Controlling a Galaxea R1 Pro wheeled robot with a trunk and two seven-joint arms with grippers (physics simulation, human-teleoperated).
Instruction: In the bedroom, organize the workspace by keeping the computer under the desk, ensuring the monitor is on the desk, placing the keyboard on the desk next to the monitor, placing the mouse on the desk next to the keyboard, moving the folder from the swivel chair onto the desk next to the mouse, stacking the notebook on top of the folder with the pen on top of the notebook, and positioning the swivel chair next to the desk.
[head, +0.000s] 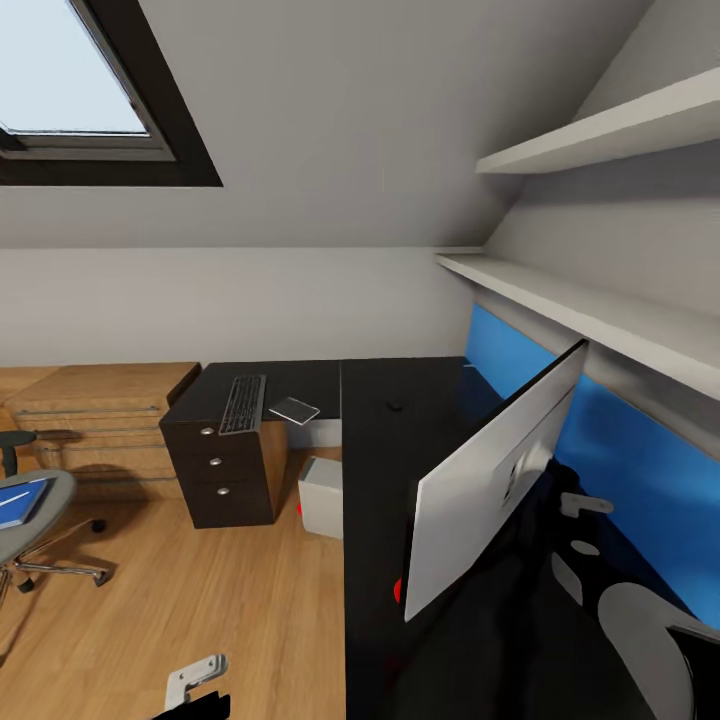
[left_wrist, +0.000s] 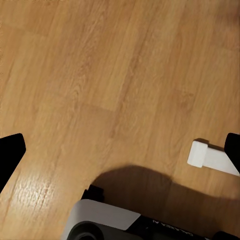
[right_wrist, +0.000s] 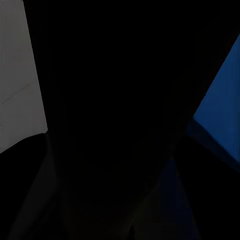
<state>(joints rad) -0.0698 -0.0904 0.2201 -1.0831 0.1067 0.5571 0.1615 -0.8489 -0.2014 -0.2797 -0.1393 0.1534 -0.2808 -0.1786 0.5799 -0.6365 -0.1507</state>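
Monitor tilted over desk edge; left end effector wide open, empty; right unclear.

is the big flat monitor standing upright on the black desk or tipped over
Tipped. The flat monitor leans steeply over the black desk, its pale rear face showing.

Soft daylight (R wrist view near-black)

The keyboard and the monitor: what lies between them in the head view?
In the head view, the keyboard lies on the dark drawer unit. Between it and the monitor lie a flat grey pad and bare black desk top.
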